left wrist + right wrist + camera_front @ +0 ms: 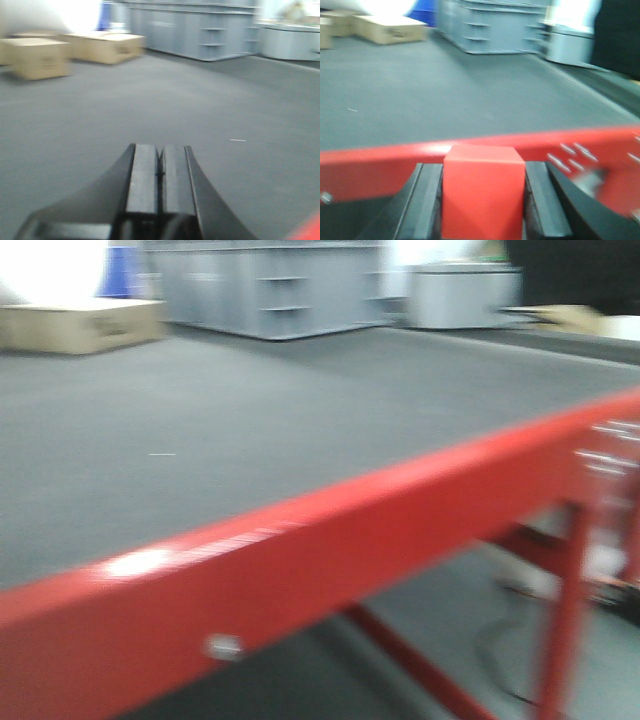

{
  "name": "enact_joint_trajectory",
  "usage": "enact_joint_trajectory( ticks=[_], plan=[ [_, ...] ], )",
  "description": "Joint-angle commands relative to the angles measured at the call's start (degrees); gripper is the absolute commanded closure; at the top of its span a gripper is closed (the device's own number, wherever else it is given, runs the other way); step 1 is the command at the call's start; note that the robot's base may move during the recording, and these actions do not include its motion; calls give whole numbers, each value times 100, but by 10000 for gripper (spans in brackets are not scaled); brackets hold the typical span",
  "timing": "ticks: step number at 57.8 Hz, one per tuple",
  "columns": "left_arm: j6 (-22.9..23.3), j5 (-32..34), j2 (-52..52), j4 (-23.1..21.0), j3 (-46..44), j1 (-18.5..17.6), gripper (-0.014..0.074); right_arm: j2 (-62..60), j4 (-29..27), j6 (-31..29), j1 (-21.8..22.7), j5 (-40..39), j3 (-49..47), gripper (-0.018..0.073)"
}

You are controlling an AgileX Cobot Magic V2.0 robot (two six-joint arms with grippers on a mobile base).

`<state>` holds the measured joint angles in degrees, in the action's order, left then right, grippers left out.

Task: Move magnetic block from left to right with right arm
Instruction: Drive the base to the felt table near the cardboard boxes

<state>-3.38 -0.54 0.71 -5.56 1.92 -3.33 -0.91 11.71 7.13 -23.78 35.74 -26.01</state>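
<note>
The magnetic block (483, 190), a plain red cube, fills the gap between the two black fingers of my right gripper (483, 172), which is shut on it. Behind it runs a red metal beam (380, 162). In the left wrist view my left gripper (160, 152) is shut with its pads pressed together and nothing between them, above the grey table top. Neither gripper nor the block shows in the front view, which is blurred.
The red beam (300, 570) crosses the front view diagonally, with red legs (560, 620) below it. Tan cardboard boxes (35, 57) stand far left on the grey table top. A grey cabinet (270, 285) and a grey bin (460, 295) stand at the back.
</note>
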Motion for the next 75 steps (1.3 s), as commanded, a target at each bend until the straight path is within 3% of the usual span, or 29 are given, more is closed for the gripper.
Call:
enact_joint_trajectory(
  ticks=[1, 75],
  plan=[
    [40, 513, 58, -26, 47, -5, 722, 24, 70, -46, 31, -520, -138, 365],
    [40, 513, 58, -26, 47, -5, 722, 24, 70, -46, 31, -520, -138, 365]
  ],
)
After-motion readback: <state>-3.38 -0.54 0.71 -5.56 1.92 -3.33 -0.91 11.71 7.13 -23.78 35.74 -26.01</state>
